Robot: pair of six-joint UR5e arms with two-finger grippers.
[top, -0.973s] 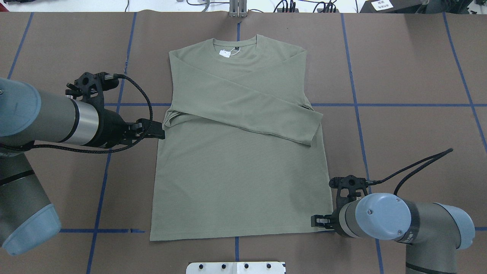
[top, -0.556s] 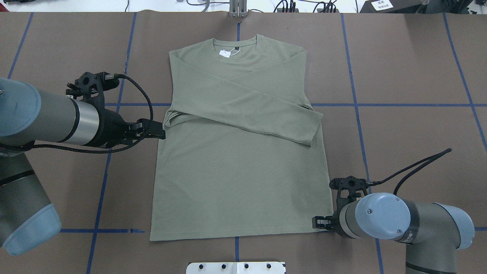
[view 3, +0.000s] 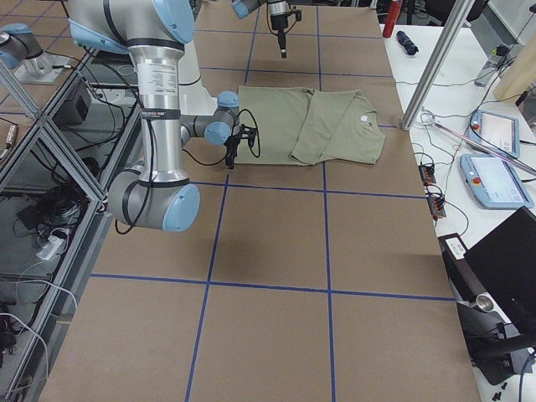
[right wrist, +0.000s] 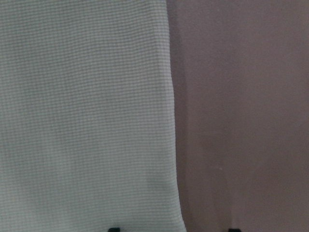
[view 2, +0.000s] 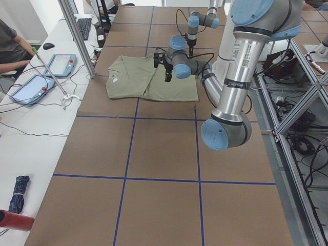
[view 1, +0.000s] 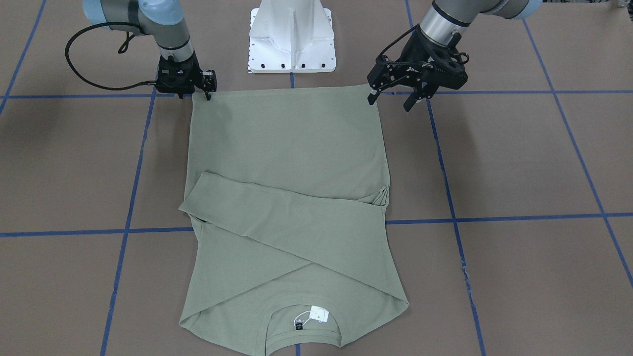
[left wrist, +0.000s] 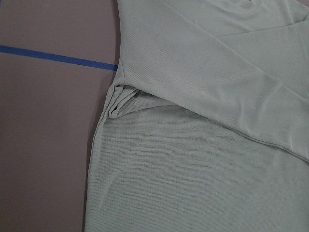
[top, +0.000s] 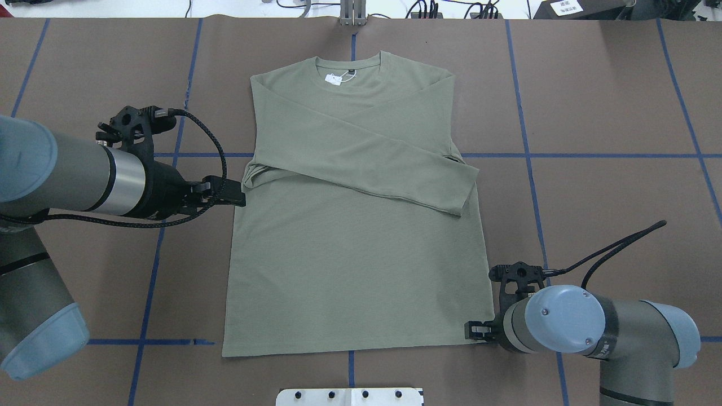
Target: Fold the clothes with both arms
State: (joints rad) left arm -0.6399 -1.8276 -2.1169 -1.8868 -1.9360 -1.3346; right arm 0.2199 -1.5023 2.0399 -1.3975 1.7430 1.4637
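Note:
The sage-green long-sleeved shirt lies flat on the brown table, front up, both sleeves crossed over the chest and the white tag at the neck. My left gripper hangs open above the table beside the shirt's left edge. Its wrist view looks down on the folded sleeve bunch. My right gripper is low at the hem corner and open. In the right wrist view its fingertips sit either side of the shirt's side edge.
The white base pedestal stands just behind the hem. Blue tape lines grid the brown table cover. A side bench with tablets and a seated person runs beyond the collar end.
My right gripper has crept a little closer to the hem corner. The left arm and the shirt have hardly moved.

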